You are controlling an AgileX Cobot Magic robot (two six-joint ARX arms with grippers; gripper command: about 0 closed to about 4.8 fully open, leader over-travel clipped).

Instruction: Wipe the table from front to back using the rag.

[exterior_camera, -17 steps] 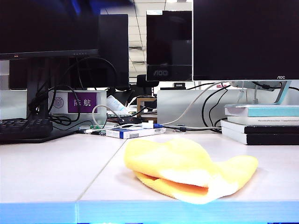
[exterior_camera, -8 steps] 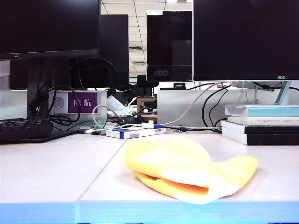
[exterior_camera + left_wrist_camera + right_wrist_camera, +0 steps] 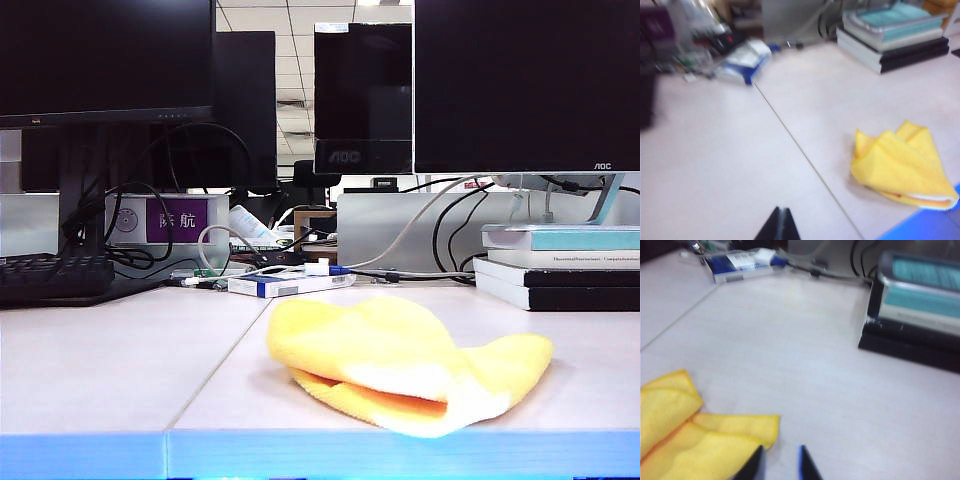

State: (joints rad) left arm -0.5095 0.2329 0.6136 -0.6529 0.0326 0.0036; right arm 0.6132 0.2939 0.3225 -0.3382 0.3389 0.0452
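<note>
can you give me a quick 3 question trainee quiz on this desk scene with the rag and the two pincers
1. True or false: the rag lies folded near the front edge of the table.
2. Which pincer has its fingers pressed together: A) left pincer B) right pincer?
3. Fill in: behind the rag lies a small white-and-blue ____.

Key
1. True; nothing holds it.
2. A; the right pincer's fingers stand apart, beside the rag's edge.
3. box

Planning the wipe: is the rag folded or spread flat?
Folded. The rag lies doubled over in a loose heap on the table, its darker orange inner side showing between yellow layers at the front edge.
</note>
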